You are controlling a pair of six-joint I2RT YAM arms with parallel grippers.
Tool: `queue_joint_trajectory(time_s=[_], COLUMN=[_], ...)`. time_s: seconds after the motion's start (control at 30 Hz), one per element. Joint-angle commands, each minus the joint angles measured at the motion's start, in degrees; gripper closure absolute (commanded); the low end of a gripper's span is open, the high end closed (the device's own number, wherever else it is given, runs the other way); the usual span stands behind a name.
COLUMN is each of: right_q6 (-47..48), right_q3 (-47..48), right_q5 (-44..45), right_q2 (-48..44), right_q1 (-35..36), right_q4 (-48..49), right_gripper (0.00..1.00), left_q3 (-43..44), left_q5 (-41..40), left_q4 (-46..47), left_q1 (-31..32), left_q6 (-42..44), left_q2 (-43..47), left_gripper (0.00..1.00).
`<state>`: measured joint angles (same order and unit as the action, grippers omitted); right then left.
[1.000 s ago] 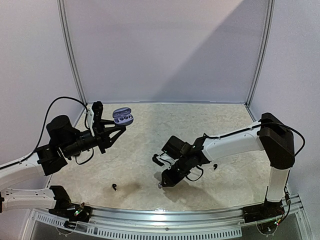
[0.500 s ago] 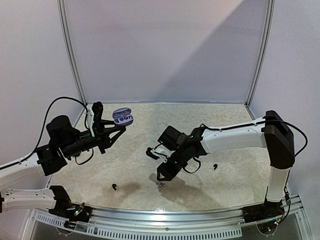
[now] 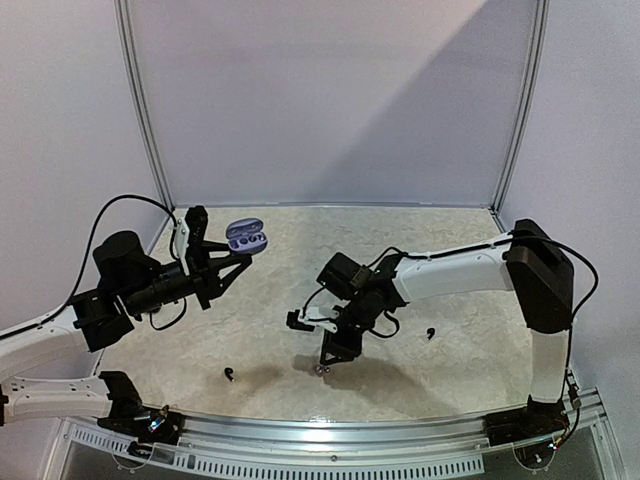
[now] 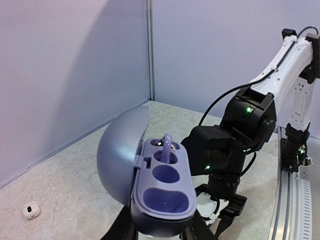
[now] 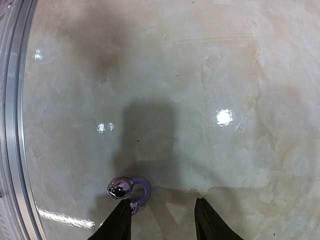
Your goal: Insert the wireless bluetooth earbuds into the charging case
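Observation:
My left gripper (image 3: 238, 252) is shut on the purple charging case (image 3: 246, 236) and holds it up at the left, lid open. In the left wrist view the case (image 4: 162, 192) has one purple earbud (image 4: 167, 148) seated in a far slot; the near slots are empty, and my left gripper (image 4: 160, 236) grips its base. My right gripper (image 3: 331, 353) is open, low over the table. In the right wrist view a shiny purple-grey earbud (image 5: 127, 189) lies on the table just beyond my right gripper's (image 5: 162, 216) left fingertip (image 5: 122, 216). It also shows in the top view (image 3: 321, 369).
A black earbud (image 3: 230, 375) lies near the front left edge, another (image 3: 430, 333) in front of my right forearm. A small white object (image 4: 31, 210) lies on the table by the back wall. The metal front rail (image 5: 12, 125) runs close to the earbud.
My right arm has turned its wrist over the shiny earbud near the front edge. My left arm and the case have stayed still.

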<state>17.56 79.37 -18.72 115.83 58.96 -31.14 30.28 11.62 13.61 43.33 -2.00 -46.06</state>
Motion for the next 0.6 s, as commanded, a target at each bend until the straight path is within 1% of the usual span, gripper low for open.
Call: queue_joint_trajectory(time_s=[0.0, 0.17, 0.27, 0.4, 0.57], right_q6=[9.89, 13.22, 13.61, 15.17, 16.92], right_q3=[2.7, 5.13, 5.76, 6.91, 7.69], right_q5=[-2.96, -4.22, -6.22, -7.07, -8.58], right_q2=[2.81, 4.75, 5.02, 5.21, 6.35], right_q1=[-0.12, -1.04, -1.6, -1.76, -1.77], right_q4=[-2.7, -4.54, -4.88, -7.56, -9.78], right_gripper=[0.57, 0.63, 0.65, 0.64, 0.61], left_q3=[1.17, 1.37, 1.46, 1.32, 1.17], left_q5=[0.88, 1.12, 1.17, 1.24, 1.46], left_q4=[-1.3, -1.64, -1.81, -1.84, -1.78], left_q1=[-0.68, -0.7, -0.79, -0.88, -0.92], left_q6=[0.77, 1.01, 1.12, 1.28, 1.3], left_q2=[0.26, 0.15, 0.2, 0.23, 0.12], left_gripper=[1.0, 1.0, 1.0, 1.0, 1.0])
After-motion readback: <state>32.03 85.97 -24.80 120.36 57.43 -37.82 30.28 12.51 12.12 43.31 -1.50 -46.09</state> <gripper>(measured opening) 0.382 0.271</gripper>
